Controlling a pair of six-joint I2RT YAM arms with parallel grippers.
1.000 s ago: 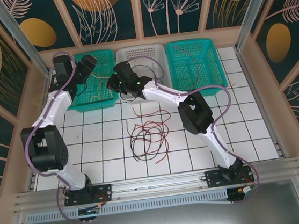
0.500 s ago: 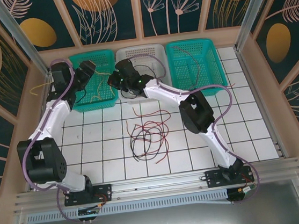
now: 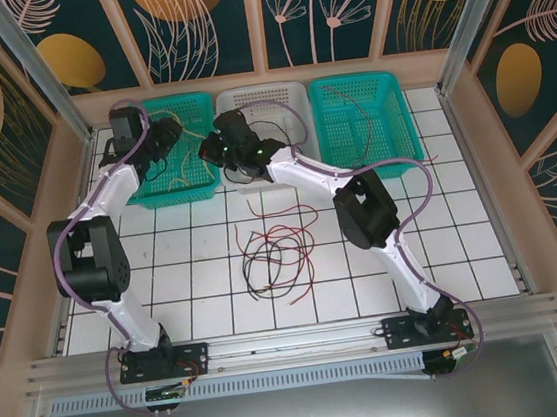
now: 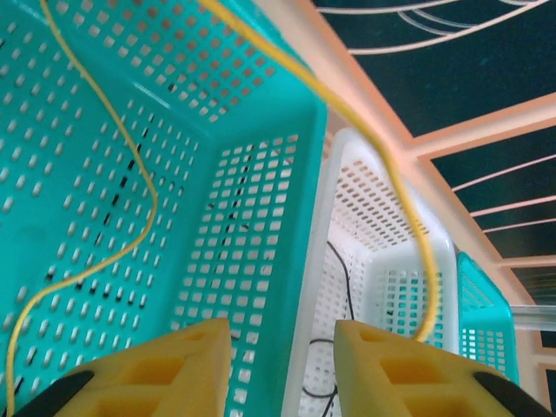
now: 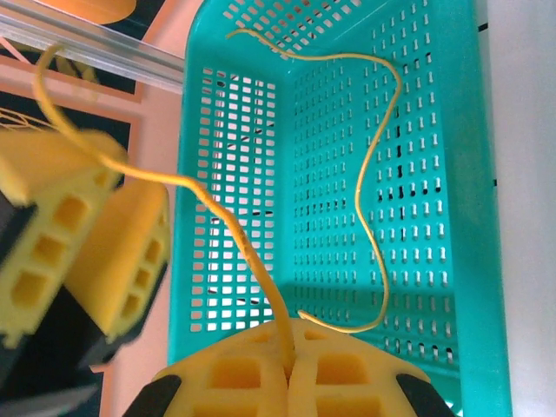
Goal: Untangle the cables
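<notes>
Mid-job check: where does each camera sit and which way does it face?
Top external: above and behind the bases, looking down on the tiled table; left arm and right arm show.
Left wrist: on the left gripper, facing into the left teal basket, white basket beyond; its open fingers show.
Right wrist: on the right gripper, looking down into that basket; its fingers pinch the yellow cable.
Shared: both wrist views show the teal basket and yellow cable.

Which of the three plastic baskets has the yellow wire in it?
The teal plastic mesh basket on the left; the thin yellow wire loops inside it. The white middle basket holds black wire, the right teal basket red wire.
</notes>
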